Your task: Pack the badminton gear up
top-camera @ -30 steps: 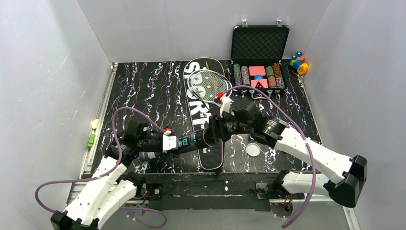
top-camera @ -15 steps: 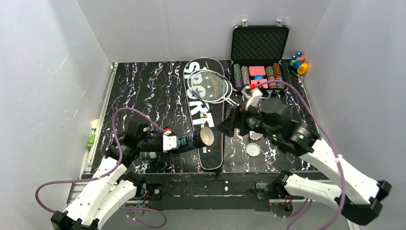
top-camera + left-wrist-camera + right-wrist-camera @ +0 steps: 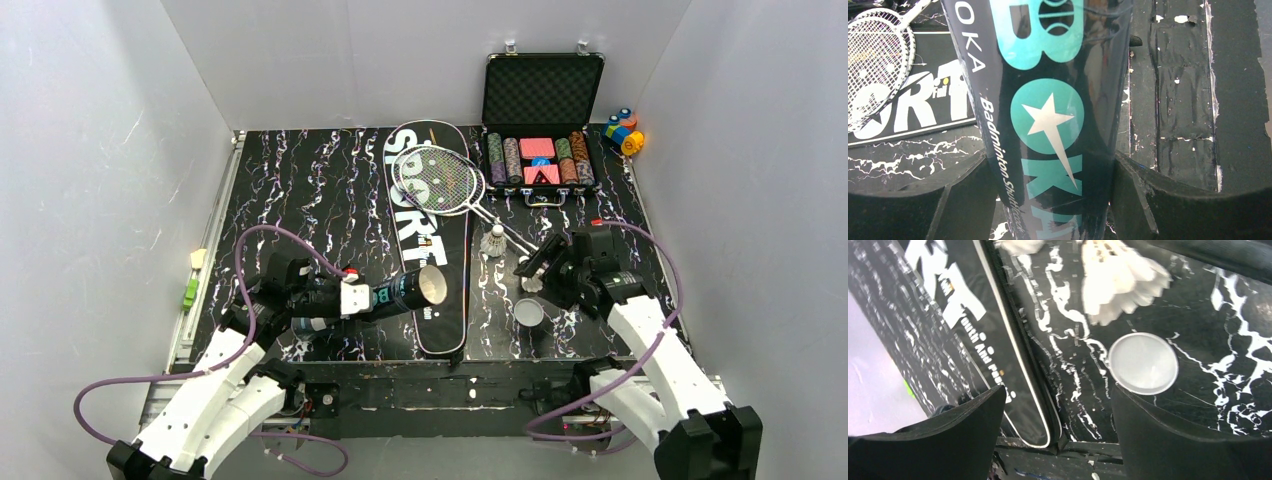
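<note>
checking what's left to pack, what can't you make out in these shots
Tube contents: top view, mouth shows only pale glare.
Tube ends: left wrist view, cut off by top and bottom edges.
Near shuttlecock: right wrist view, blurred, cut by top edge; top view, mostly under right gripper.
Blocks: top view, too small to count.

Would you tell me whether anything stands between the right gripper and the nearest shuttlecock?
Nothing visible does. The open right gripper hangs just short of the shuttlecock, with nothing between its fingers. The round lid lies flat nearer the gripper, beside one finger, so it probably won't block a reach.
</note>
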Controlling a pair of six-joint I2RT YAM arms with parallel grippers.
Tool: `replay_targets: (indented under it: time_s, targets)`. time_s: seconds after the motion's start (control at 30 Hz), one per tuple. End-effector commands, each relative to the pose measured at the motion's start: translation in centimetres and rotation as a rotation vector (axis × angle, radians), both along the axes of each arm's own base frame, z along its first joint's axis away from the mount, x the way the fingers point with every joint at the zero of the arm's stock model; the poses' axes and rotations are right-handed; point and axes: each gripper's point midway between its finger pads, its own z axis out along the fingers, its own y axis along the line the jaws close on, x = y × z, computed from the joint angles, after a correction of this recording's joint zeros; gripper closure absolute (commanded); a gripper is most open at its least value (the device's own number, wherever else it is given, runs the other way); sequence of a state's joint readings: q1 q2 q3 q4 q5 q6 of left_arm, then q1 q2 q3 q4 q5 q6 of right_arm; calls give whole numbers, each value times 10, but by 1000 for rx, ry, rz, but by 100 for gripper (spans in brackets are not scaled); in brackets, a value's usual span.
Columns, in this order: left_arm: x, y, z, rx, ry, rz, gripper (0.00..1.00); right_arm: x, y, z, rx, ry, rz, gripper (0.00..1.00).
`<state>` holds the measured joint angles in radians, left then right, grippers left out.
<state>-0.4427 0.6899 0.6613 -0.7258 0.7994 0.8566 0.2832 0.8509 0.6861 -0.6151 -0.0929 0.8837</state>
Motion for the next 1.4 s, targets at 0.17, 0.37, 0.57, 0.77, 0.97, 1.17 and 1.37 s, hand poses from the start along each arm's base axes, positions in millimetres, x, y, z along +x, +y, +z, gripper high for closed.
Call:
replay_targets:
  time_s: [0.17, 0.37, 0.57, 0.77, 0.97, 1.17, 1.37]
  targets:
    - [-4, -1, 6, -19, -45, -25, 83, 42, -20, -18, 91, 3, -204, 18]
    - [-6, -1, 2, -18, -45, -33, 83, 54, -38, -33, 28, 2, -294, 26]
    - [-5, -1, 4, -16, -58, -34, 83, 59, -38, -51, 32, 65, -323, 30]
    - [-5, -1, 4, -16, -57, -38, 83, 69, -39, -56, 15, 75, -328, 43]
    - [-4, -1, 6, -16, -60, -35, 82, 72, -47, -57, -15, 61, -355, 65]
    - [-3, -2, 7, -15, -51, -32, 82, 68, -44, -48, -6, 29, -328, 85]
    - [0, -1, 10, -10, -61, -20, 82, 60, -26, -13, 40, -66, -217, 94]
